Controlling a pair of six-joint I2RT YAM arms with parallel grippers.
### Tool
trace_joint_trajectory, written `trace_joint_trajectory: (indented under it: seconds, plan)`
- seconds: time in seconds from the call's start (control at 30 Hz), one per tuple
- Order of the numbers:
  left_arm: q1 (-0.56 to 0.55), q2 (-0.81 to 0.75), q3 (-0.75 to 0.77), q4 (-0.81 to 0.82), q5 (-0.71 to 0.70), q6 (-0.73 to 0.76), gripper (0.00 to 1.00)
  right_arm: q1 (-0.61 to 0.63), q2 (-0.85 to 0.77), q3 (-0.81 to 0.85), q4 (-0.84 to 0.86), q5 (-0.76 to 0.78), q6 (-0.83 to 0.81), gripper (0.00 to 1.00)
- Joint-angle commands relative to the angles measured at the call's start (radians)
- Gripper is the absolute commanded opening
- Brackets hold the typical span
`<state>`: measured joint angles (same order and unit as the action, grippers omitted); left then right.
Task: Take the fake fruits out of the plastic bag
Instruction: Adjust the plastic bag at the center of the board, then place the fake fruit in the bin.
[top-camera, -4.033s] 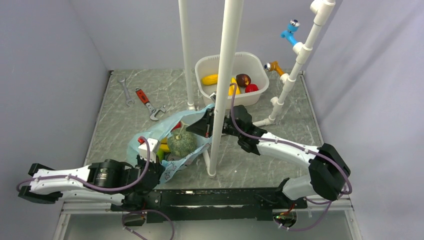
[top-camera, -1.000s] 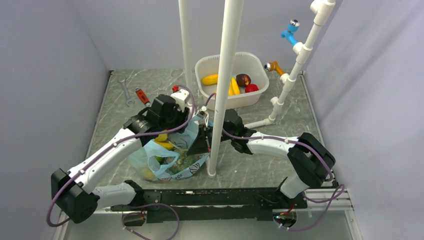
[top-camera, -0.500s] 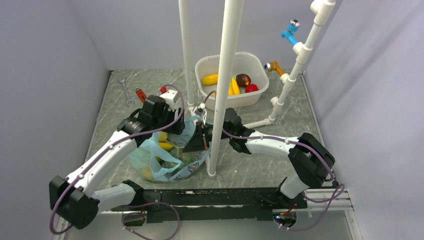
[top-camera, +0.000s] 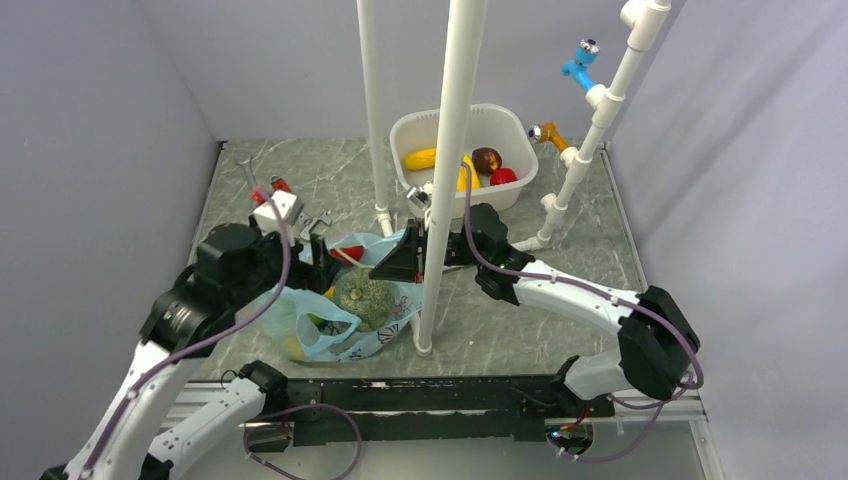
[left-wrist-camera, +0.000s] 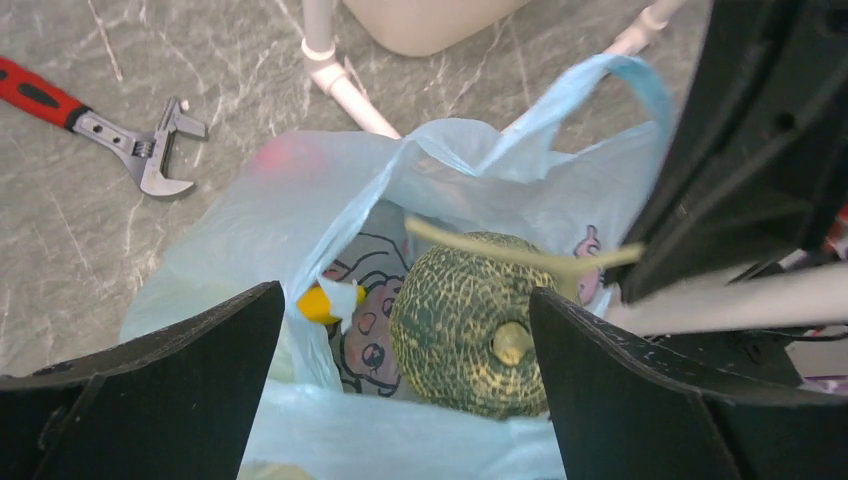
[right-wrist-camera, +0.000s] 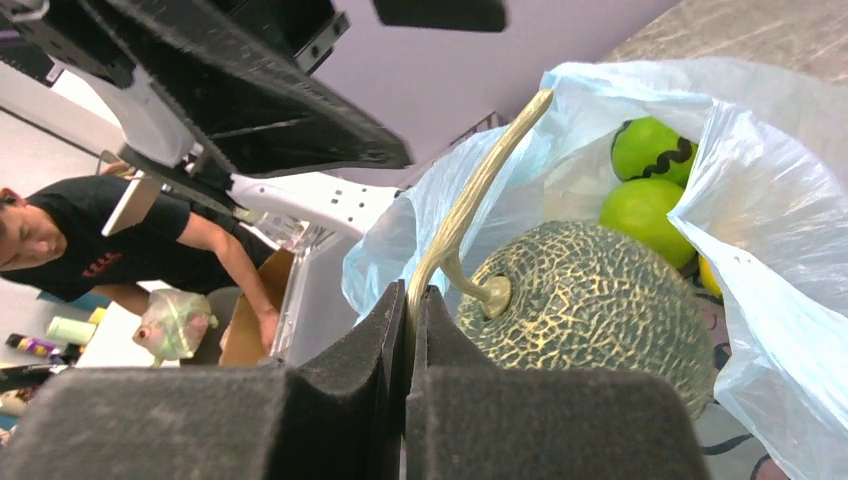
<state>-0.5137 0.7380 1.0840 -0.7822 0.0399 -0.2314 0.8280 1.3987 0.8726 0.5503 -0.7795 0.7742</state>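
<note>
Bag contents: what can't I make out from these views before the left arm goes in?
- Left wrist view: a red fruit is only a blur behind the bag film; the yellow fruit is mostly under a fold.
- Right wrist view: a yellow piece is nearly all hidden by the bag wall; which fruit it is, unclear.
- Top view: whatever lies under the melon is covered by it, so the count is unknown.

Probably a robotics lab: grey booth walls (top-camera: 90, 150), white pipe frame (top-camera: 455, 120) (standing on the marbled table (top-camera: 320, 165)).

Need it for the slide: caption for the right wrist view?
Right gripper pinches the stem of the netted melon inside the blue bag.
</note>
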Motion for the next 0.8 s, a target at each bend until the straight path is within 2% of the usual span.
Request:
trace_joint_trajectory:
  seconds: [0.0,0.2,0.33,0.43,0.57,0.77]
  plan:
    - [0.004,-0.099,0.062,-0.067,0.067,-0.01,0.99,-0.015,-0.087,0.067,-0.011,0.068,-0.005,0.0]
    - [0.005,-0.201,-0.013,-0.112,0.109,-0.042,0.99,-0.09,-0.174,0.132,-0.095,0.146,0.006,0.0]
    - [0.004,-0.223,-0.094,-0.088,0.264,-0.039,0.99,-0.149,-0.197,0.231,-0.231,0.207,-0.041,0.0]
    - [0.004,-0.223,-0.11,-0.1,0.308,-0.027,0.99,-0.196,-0.206,0.313,-0.354,0.276,-0.106,0.0]
    - [0.004,-0.213,-0.064,-0.15,0.292,0.0,0.99,-0.241,-0.212,0.423,-0.513,0.427,-0.203,0.0]
    - [-0.019,-0.163,-0.004,-0.243,0.168,0.015,0.99,-0.306,-0.2,0.489,-0.575,0.504,-0.254,0.0]
